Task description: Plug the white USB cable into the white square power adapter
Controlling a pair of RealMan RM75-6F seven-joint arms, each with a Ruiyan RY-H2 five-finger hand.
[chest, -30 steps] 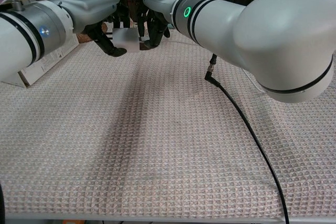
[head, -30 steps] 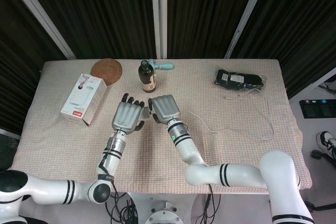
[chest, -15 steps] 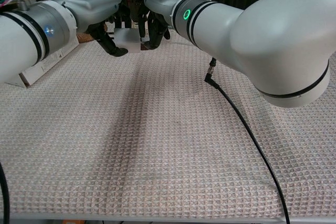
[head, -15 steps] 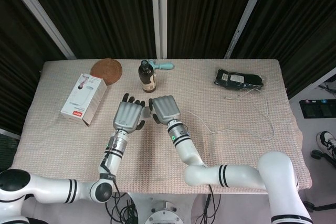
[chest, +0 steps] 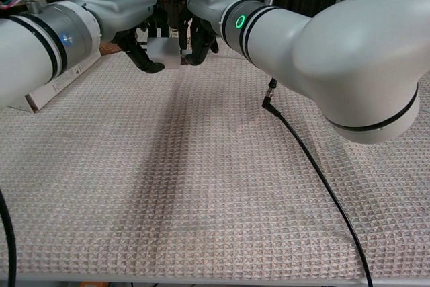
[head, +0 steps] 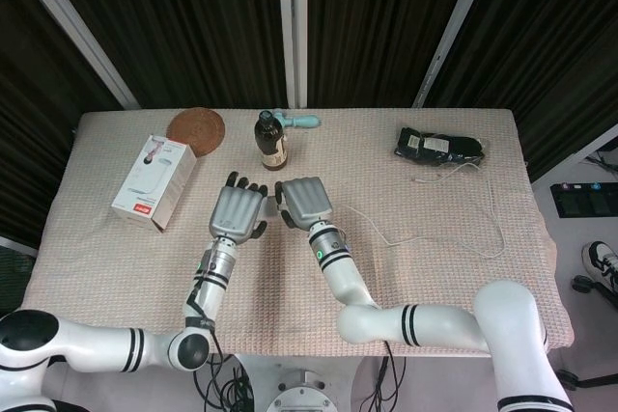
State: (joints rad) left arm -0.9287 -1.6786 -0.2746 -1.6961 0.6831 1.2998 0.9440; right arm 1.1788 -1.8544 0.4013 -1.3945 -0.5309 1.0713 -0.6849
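White square power adapter (chest: 163,50) sits in the left robot hand (head: 237,211), fingers curled round it, mid-surface. Right robot hand (head: 302,202) just beside at 3 o'clock, fingers pinched at the adapter's face; plug hidden, so hold unconfirmed. White USB cable (head: 454,238) trails off toward 3 o'clock. Insertion axis runs left-right between hands.

**No legible text on the table**

No word, brand or number can be read in either view. The white product box (head: 154,180) at the left of the table carries a red patch near its lower end and a pictured item on its top face, but any print is too small to make out. The brown bottle (head: 270,141) bears a label, also unreadable. A green ring light (chest: 239,21) glows on the right forearm; it is no character.
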